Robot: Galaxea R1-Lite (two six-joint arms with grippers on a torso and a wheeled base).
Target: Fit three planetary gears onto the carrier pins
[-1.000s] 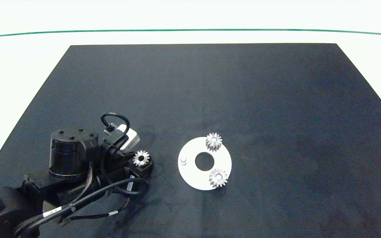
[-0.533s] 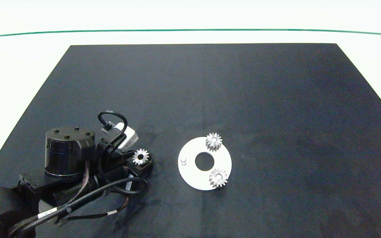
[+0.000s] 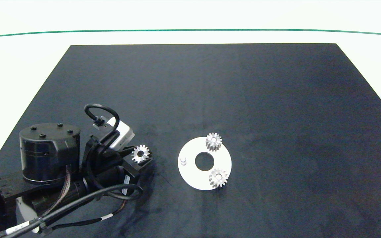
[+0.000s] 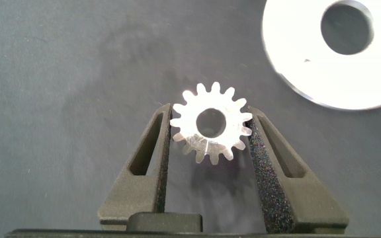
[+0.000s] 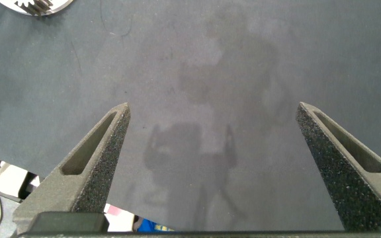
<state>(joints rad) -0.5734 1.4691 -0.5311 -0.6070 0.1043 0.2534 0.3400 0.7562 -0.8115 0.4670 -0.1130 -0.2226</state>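
Observation:
A white ring-shaped disc (image 3: 190, 172) lies on the black mat near the front centre. Two silver planetary gears sit on its carrier pins, one at the far side (image 3: 213, 141) and one at the near right (image 3: 218, 178). The third pin (image 3: 183, 160) stands bare on the disc's left. My left gripper (image 3: 140, 154) is left of the disc, shut on a third silver gear (image 4: 210, 123) and holding it above the mat. The disc's edge (image 4: 296, 79) shows beyond it. My right gripper (image 5: 213, 112) is open over bare mat, outside the head view.
The black mat (image 3: 210, 92) covers most of the white table, whose bare margin runs along the back and sides with a green line (image 3: 190, 30) at the back. The left arm's dark body and cables (image 3: 61, 178) fill the near left corner.
The left arm has risen and drawn back to the left, its wrist body shifting leftward. The held gear has lifted slightly and tilted. The disc and its two gears have not moved.

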